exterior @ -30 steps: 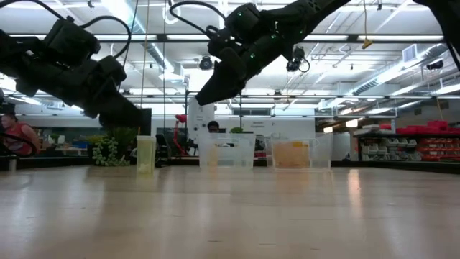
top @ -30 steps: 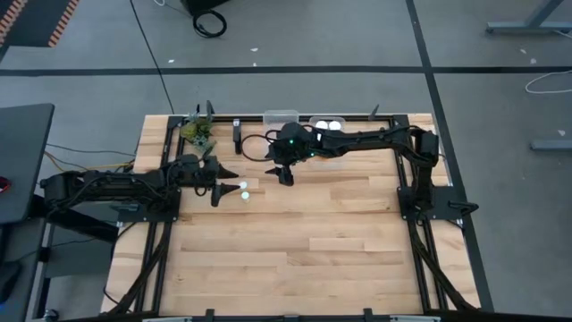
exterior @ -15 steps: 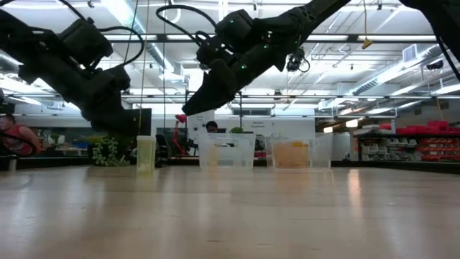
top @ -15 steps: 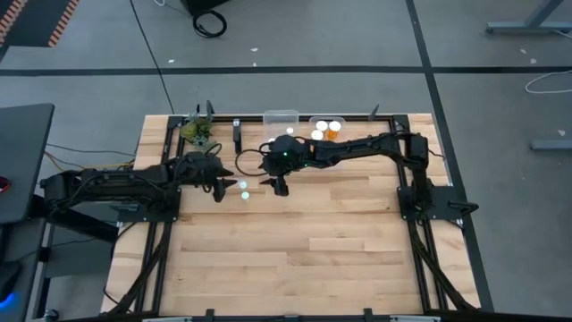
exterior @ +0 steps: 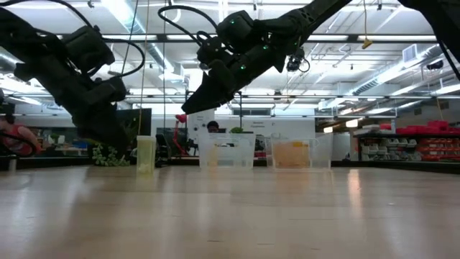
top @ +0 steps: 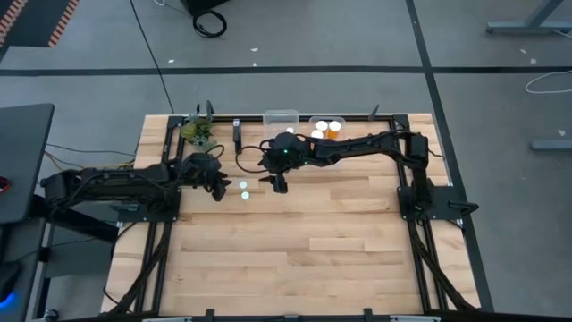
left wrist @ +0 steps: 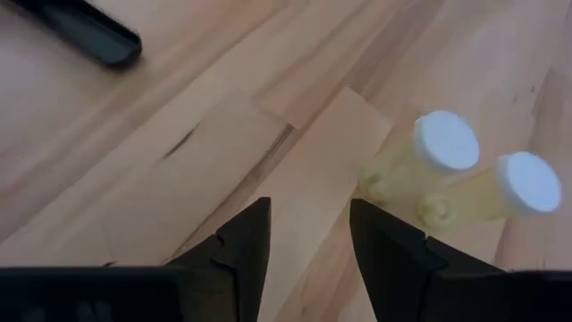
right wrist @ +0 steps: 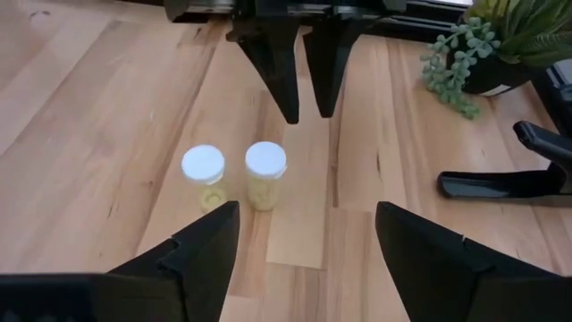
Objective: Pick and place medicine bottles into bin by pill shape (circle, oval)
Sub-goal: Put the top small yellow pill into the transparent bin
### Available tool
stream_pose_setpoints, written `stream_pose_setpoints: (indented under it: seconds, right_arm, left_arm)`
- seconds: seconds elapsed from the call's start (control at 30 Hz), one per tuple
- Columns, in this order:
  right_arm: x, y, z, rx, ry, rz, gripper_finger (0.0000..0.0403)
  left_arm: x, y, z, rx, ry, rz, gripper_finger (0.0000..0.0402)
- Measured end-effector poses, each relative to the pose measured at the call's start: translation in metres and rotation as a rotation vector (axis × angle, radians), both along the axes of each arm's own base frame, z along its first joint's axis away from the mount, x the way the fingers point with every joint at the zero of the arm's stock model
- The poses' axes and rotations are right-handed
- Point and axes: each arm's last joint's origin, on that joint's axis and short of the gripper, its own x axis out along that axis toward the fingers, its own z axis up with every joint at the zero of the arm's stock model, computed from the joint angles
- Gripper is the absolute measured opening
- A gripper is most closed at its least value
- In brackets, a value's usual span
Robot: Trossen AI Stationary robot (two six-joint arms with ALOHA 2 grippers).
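Note:
Two small medicine bottles with pale yellow bodies and white caps stand upright side by side on the wood table. They show in the right wrist view and the left wrist view. My left gripper is open just left of them, tilted down, with only table between its fingers. My right gripper is open above the table on their right, slanting down toward them. More white-capped bottles lie in a bin at the far edge.
Two clear bins stand at the table's far edge. A green plant sits at the far left corner, and a black bracket lies near it. Bare wood stretches toward the near edge.
My left gripper has tipped downward in place beside the bottles, and its fingers have drawn closer together. My right gripper has moved toward the table's left and down, from in front of the bins toward the two bottles. The bottles have stayed put.

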Motion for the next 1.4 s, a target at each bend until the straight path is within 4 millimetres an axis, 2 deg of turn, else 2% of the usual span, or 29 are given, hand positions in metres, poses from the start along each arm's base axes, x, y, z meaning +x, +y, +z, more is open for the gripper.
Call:
stream_pose_setpoints:
  seconds: [0.47,0.97,1.4]
  right_arm:
    - [0.000,0.000,0.000,-0.002,-0.001,0.001,0.0268]
    - [0.000,0.000,0.000,-0.002,0.006,0.003,0.0268]
    - [-0.002,0.000,-0.003,-0.002,0.039,0.005,0.0268]
  left_arm:
    - [0.019,-0.004,-0.020,-0.041,0.045,-0.025,0.0162]
    - [0.036,-0.007,-0.017,0.006,-0.087,-0.077,0.0151]
    - [0.032,-0.003,-0.023,0.021,-0.012,-0.055,0.0125]
